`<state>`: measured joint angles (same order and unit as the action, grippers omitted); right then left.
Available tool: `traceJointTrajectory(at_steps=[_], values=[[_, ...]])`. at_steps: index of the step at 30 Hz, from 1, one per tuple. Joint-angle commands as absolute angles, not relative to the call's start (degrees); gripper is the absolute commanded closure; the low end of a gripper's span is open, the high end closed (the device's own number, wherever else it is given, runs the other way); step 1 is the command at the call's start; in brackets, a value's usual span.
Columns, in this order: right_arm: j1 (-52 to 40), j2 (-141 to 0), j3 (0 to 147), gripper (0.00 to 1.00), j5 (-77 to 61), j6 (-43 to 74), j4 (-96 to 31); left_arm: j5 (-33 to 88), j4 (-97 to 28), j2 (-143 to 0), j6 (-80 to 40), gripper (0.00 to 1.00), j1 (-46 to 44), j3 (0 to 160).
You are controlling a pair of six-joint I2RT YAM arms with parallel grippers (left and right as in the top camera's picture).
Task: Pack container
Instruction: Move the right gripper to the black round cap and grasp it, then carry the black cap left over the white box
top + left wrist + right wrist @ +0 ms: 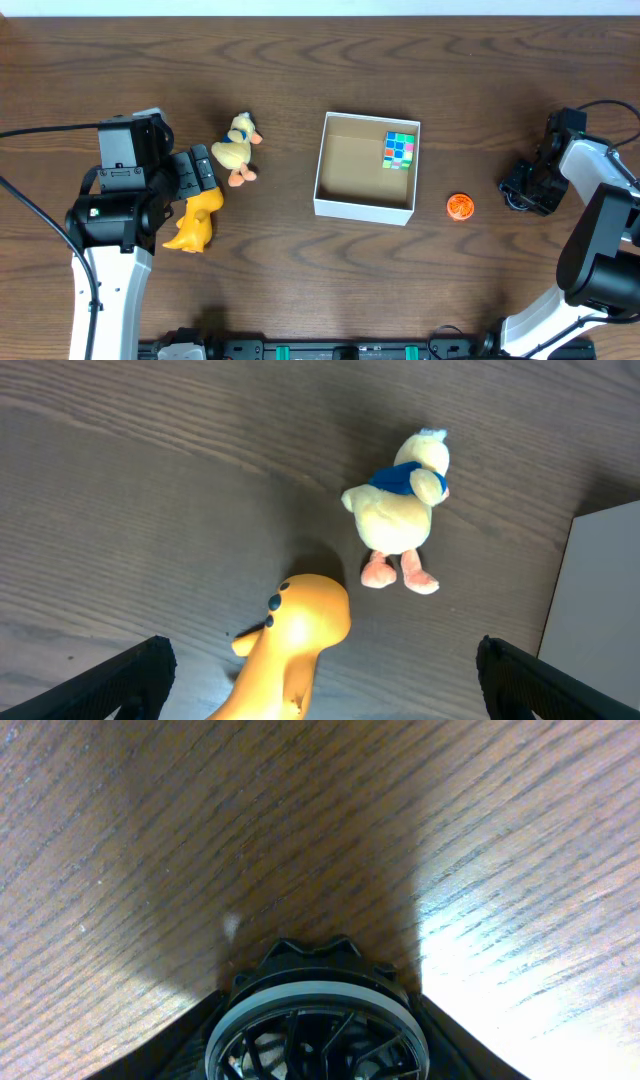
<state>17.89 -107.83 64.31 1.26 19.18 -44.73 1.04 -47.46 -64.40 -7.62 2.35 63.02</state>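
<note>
The container (331, 160) is a shallow white box with a brown inside, at the table's middle; a multicoloured cube (399, 150) lies in its far right corner. Its white wall shows in the left wrist view (600, 590). My left gripper (198, 172) (320, 665) is open, its fingers well above a yellow-orange dinosaur toy (193, 225) (295, 635). A plush duck (238, 147) (402, 510) lies just beyond it. My right gripper (522, 188) (318, 1045) is low at the table's right, shut on a black wheel with a grey rim (318, 995).
An orange ball (460, 206) lies on the table just right of the container's near right corner, between it and my right gripper. The table is dark wood.
</note>
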Motion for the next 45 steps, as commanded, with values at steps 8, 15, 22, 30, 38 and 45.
traceJointTrajectory(at_steps=[8,15,22,30,38,45], values=[[18.4,-108.9,62.9,0.72,3.6,19.2,-45.0,0.4,-47.5,-64.4,-7.1,0.02,2.2,64.2],[17.1,-106.6,63.9,0.77,2.7,19.2,-46.1,0.4,-47.5,-64.4,-7.1,0.02,2.2,64.2],[8.2,-96.9,74.3,0.91,1.0,17.5,-52.9,0.4,-47.5,-64.4,-7.1,0.02,2.2,64.2],[-12.3,-94.8,90.8,0.99,0.6,13.6,-58.5,0.4,-47.5,-64.4,-7.1,0.02,2.2,64.2],[-26.6,-102.0,91.4,0.99,0.6,7.6,-53.6,0.4,-47.5,-64.4,-7.1,0.02,2.2,64.2],[-28.0,-112.2,91.4,0.99,2.3,4.7,-50.0,0.4,-47.5,-64.4,-7.1,0.02,2.2,64.2]])
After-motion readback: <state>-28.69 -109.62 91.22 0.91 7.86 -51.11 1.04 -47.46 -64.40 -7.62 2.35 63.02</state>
